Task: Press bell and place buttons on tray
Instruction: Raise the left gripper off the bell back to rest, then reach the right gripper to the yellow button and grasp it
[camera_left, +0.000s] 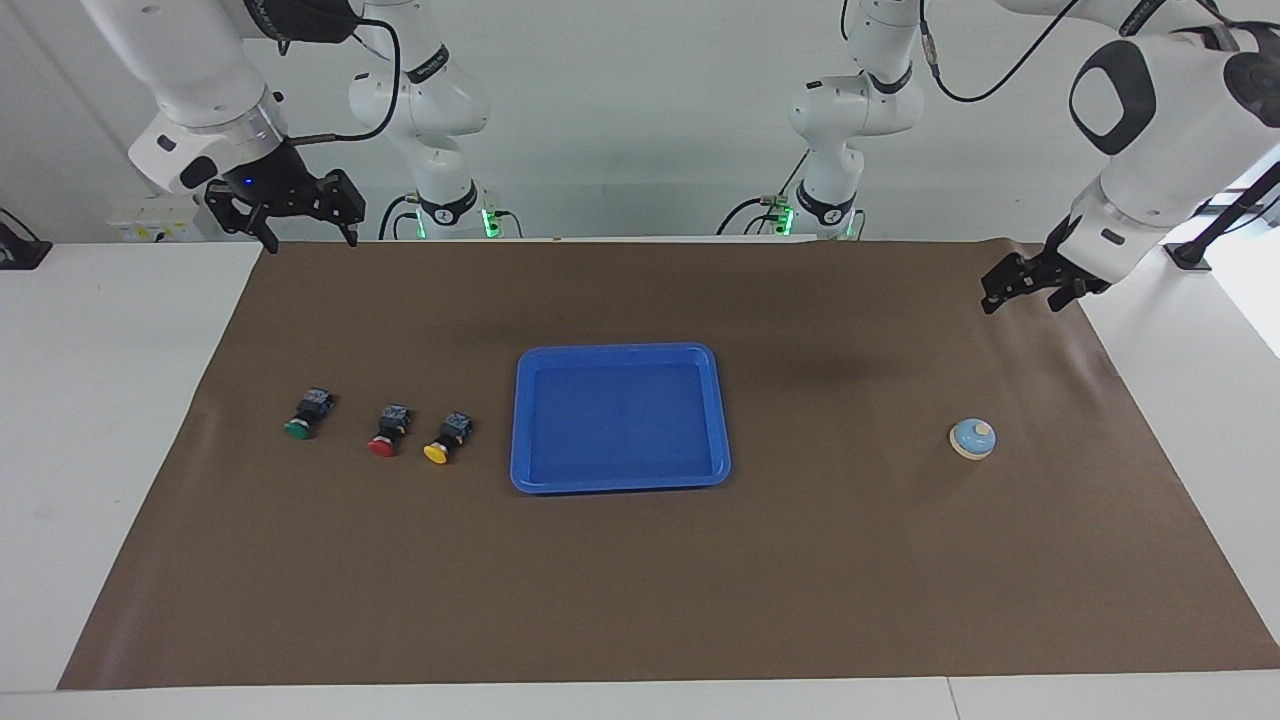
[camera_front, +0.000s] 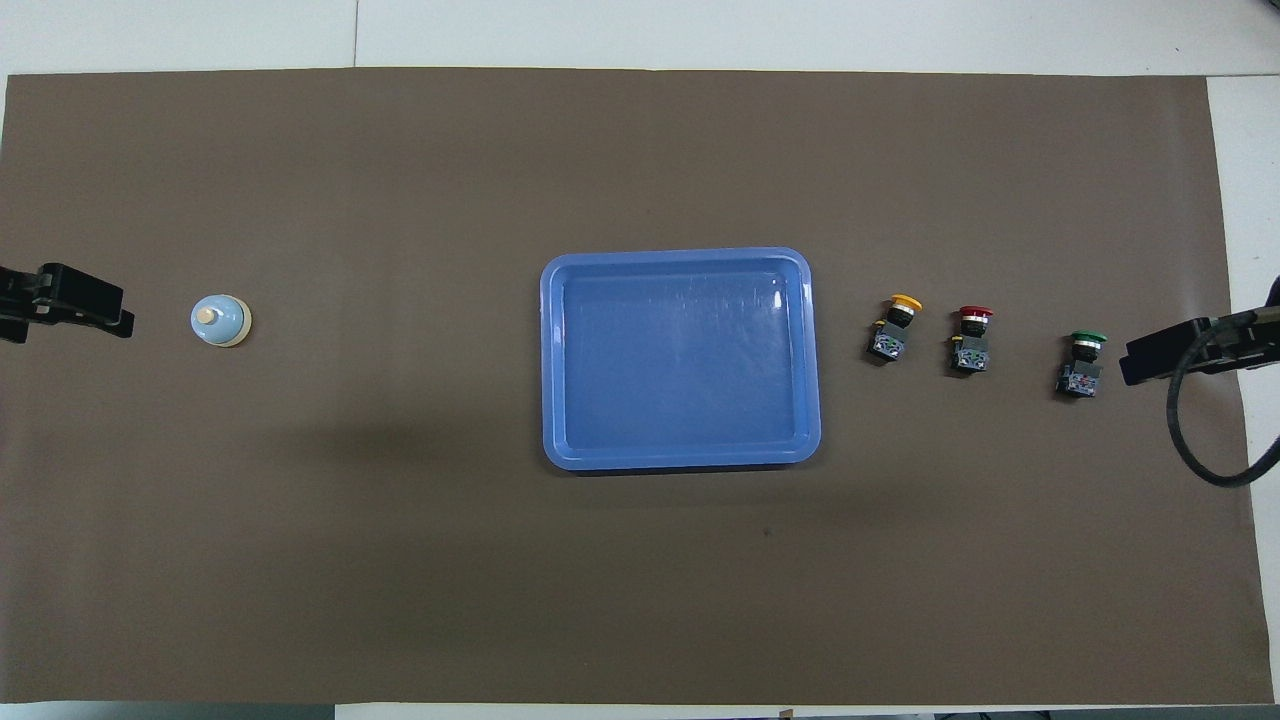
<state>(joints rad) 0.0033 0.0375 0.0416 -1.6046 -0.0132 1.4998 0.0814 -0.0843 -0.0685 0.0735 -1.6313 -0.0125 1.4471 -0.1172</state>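
Brown paper covers my worktop; nothing blocks the blue tray at its middle. Three buttons lie caps away from the robots, the bell upright. Left claw and right claw hang raised, spread, empty.

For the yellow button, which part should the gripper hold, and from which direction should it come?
Probably grip the black blocky body of the yellow button from straight above. It lies on its side on the brown mat, cap pointing away from the robots. The body's flat sides suit two fingers; the round cap would slip. The tray and red button leave room.
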